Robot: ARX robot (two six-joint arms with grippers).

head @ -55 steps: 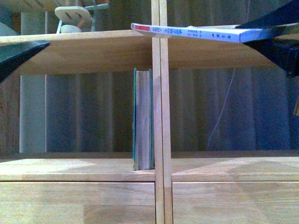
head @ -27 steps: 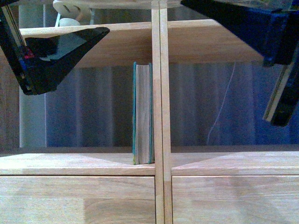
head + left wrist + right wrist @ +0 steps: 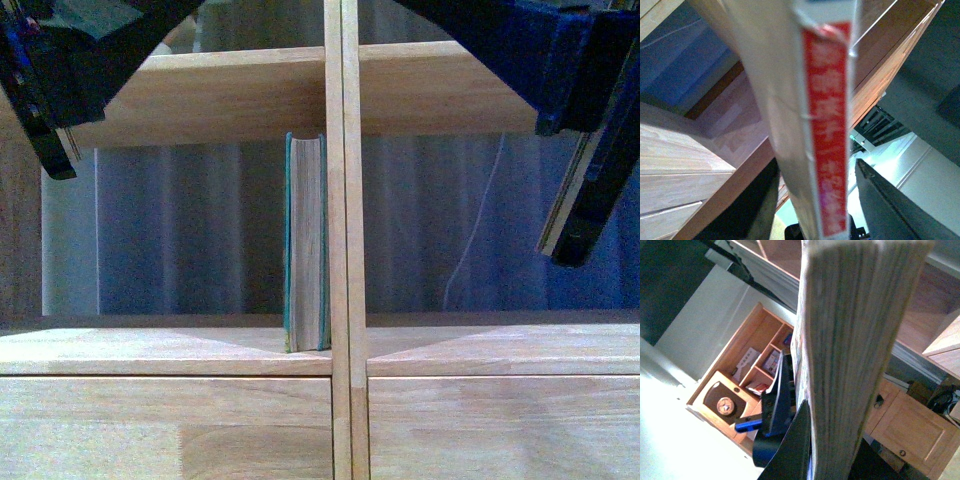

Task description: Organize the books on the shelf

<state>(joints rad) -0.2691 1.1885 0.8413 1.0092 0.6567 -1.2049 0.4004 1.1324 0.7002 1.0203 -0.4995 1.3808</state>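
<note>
The teal book (image 3: 306,245) stands upright in the shelf's left cubby, against the central divider (image 3: 343,200). The thin pale paperback is held up on end. Its red-and-white spine (image 3: 825,125) runs between the spread fingers of my open left gripper (image 3: 817,200), with a gap to the right finger (image 3: 890,205). My right gripper (image 3: 835,460) is shut on the same paperback, whose page edge (image 3: 850,355) fills that view. In the front view only the dark left arm (image 3: 60,70) and right arm (image 3: 590,120) show at the top corners; the paperback is hidden there.
The thick upper board (image 3: 250,90) crosses behind both arms. Below the cubbies are two drawer fronts (image 3: 170,430) (image 3: 500,430). A pale curtain (image 3: 180,230) and a white cord (image 3: 475,240) hang behind the shelf. A wooden cabinet (image 3: 910,430) stands in the room.
A second ago the paperback lay flat at upper-board height in the right gripper. It has since left the front view, and both arms have come to fill the top corners.
</note>
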